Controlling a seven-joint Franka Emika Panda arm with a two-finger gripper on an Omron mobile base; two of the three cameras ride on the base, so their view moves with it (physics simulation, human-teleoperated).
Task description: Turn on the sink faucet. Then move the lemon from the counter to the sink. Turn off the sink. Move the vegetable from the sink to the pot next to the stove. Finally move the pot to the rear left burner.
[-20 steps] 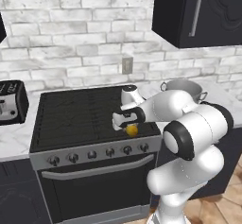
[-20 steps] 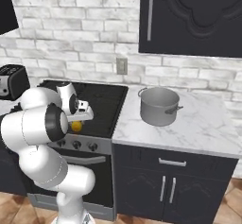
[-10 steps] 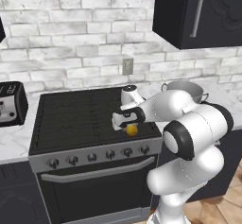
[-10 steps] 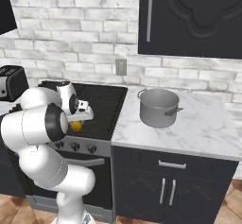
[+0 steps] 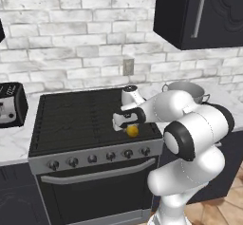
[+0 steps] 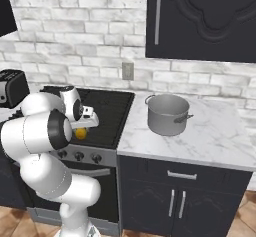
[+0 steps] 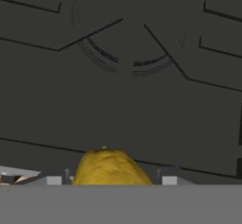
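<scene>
My gripper [image 5: 130, 127] hangs low over the front right part of the black stove [image 5: 71, 115], shut on the lemon [image 5: 132, 130]. From the right base view the lemon [image 6: 80, 133] peeks out under the hand, above the cooktop [image 6: 112, 106] near its front edge. In the hand view the lemon [image 7: 111, 168] sits between the fingertips, with a burner grate [image 7: 127, 62] beyond it. The grey steel pot [image 6: 167, 113] stands upright on the white marble counter [image 6: 210, 136] just right of the stove, about a pot's width from the gripper. The sink and faucet are out of view.
A dark toaster [image 5: 10, 104] stands on the counter left of the stove. Silver knobs [image 5: 90, 157] line the stove's front strip. Dark wall cabinets [image 6: 200, 21] hang above the pot, and a wall outlet [image 6: 127, 71] sits behind the stove.
</scene>
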